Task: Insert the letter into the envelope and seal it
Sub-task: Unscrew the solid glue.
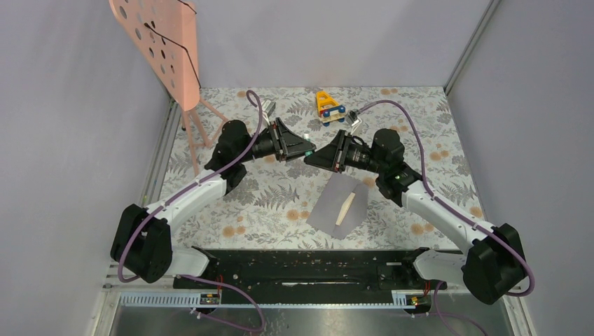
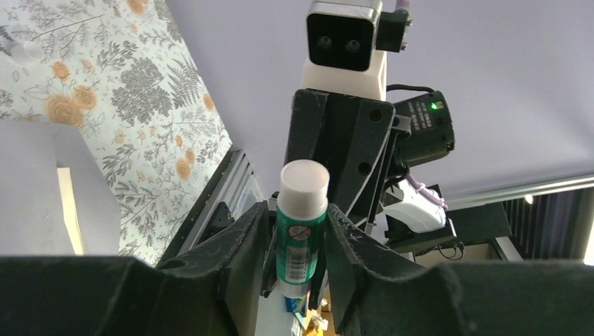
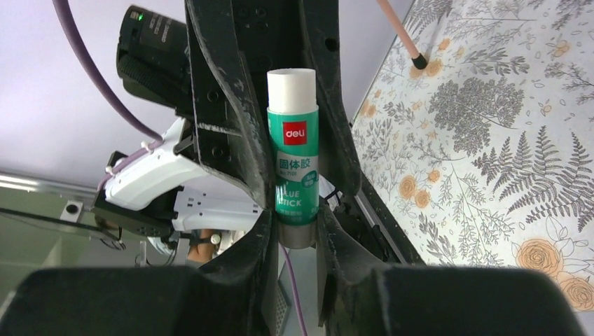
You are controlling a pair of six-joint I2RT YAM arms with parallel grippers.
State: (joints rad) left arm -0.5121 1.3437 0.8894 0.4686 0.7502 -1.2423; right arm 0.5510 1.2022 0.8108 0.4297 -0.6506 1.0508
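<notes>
- Meeting tip to tip at the centre of the top view, the left gripper (image 1: 309,148) and right gripper (image 1: 312,159) face each other above the floral table (image 1: 266,204); a green glue stick (image 3: 294,168) sits between them
- Right gripper: its fingers (image 3: 337,253) are clamped on the stick's grey end, bottom centre of the right wrist view; the white cap points up the frame, between the other gripper's fingers
- Left gripper: its fingers (image 2: 237,246) flank the stick closely on both sides, lower centre of the left wrist view; whether they press on it I cannot tell
- The envelope (image 1: 335,210) lies flat on the table, lower centre of the top view, just below the meeting tips; neither gripper touches it; a pale cream strip (image 1: 345,208) shows on it
- A yellow and blue toy (image 1: 328,106) stands upper centre; a pink perforated board (image 1: 157,35) stands upper left
</notes>
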